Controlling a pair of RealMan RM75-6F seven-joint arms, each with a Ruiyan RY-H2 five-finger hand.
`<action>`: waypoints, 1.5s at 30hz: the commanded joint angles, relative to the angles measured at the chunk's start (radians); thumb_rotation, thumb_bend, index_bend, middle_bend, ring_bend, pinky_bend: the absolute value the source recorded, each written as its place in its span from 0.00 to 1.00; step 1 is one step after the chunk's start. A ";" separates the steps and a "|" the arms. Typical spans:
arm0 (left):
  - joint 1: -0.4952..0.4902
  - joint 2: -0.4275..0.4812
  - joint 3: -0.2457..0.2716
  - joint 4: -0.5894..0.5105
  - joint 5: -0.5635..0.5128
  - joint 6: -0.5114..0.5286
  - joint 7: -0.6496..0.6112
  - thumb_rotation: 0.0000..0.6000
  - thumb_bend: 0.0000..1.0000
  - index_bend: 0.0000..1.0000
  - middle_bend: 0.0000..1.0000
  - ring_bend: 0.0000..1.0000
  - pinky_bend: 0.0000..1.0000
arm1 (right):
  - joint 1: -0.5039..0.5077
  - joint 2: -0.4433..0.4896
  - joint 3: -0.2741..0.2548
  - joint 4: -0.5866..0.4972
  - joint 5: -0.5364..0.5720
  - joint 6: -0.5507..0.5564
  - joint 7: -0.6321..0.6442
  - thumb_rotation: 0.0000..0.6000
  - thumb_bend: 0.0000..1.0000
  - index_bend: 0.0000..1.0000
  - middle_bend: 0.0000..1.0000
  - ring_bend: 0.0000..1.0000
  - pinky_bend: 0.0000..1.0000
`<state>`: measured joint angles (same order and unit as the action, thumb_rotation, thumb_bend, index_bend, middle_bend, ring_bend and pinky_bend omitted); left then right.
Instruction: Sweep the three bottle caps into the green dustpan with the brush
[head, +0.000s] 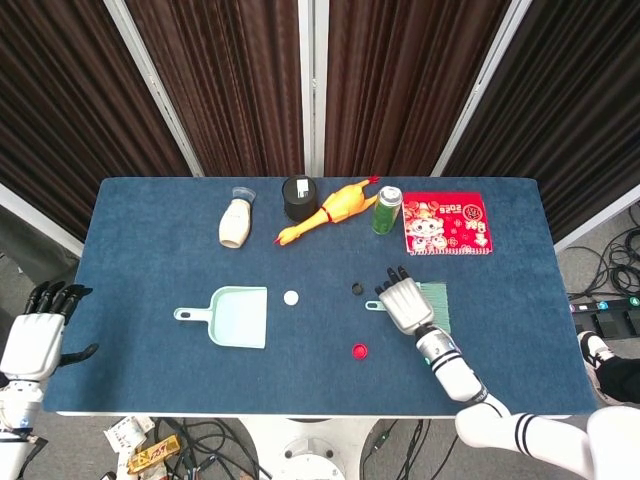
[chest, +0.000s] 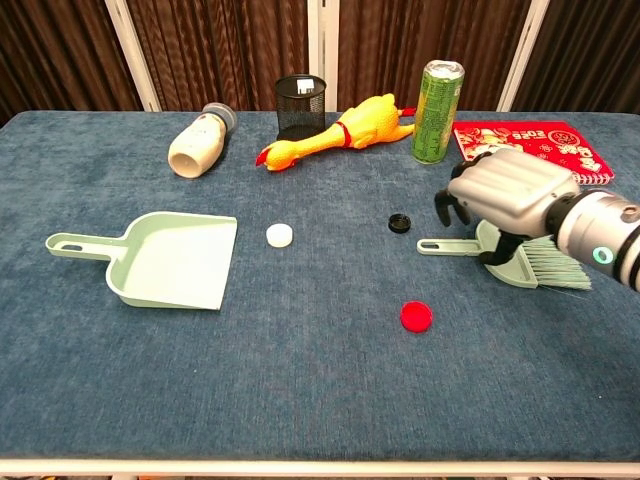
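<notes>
The green dustpan (head: 240, 317) (chest: 172, 261) lies left of centre, its mouth facing right. A white cap (head: 291, 297) (chest: 279, 234) sits just off its mouth. Further right are a black cap (head: 357, 288) (chest: 399, 222) and, nearer me, a red cap (head: 359, 351) (chest: 415, 316). The green brush (head: 438, 306) (chest: 530, 258) lies flat on the table, handle pointing left. My right hand (head: 405, 303) (chest: 510, 193) is down at the brush's head, fingers apart and curled downward, holding nothing. My left hand (head: 35, 338) hangs open beside the table's left edge, seen only in the head view.
Along the back of the table lie a tipped cream bottle (head: 233, 222) (chest: 200, 143), a black mesh cup (head: 297, 198) (chest: 301, 106), a yellow rubber chicken (head: 335, 210) (chest: 335, 132), a green can (head: 387, 210) (chest: 438, 97) and a red booklet (head: 447, 224) (chest: 530, 152).
</notes>
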<state>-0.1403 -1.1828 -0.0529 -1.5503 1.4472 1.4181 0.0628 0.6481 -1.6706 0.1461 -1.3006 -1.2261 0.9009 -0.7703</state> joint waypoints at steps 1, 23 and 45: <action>-0.001 -0.002 -0.001 0.003 -0.001 -0.001 -0.003 1.00 0.00 0.19 0.18 0.10 0.09 | 0.017 -0.025 -0.002 0.027 0.012 -0.009 0.011 1.00 0.14 0.39 0.43 0.15 0.20; -0.004 -0.006 0.000 0.012 -0.006 -0.009 -0.008 1.00 0.00 0.19 0.18 0.10 0.09 | 0.043 -0.070 -0.029 0.104 0.055 -0.017 0.077 1.00 0.19 0.43 0.50 0.19 0.20; -0.253 0.031 -0.078 -0.048 -0.028 -0.323 -0.058 1.00 0.00 0.24 0.18 0.10 0.09 | 0.031 0.277 0.086 -0.198 -0.016 0.040 0.445 1.00 0.42 0.63 0.64 0.29 0.24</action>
<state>-0.3389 -1.1485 -0.1161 -1.5802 1.4509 1.1730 0.0089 0.6811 -1.4580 0.1929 -1.4436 -1.2320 0.9260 -0.3853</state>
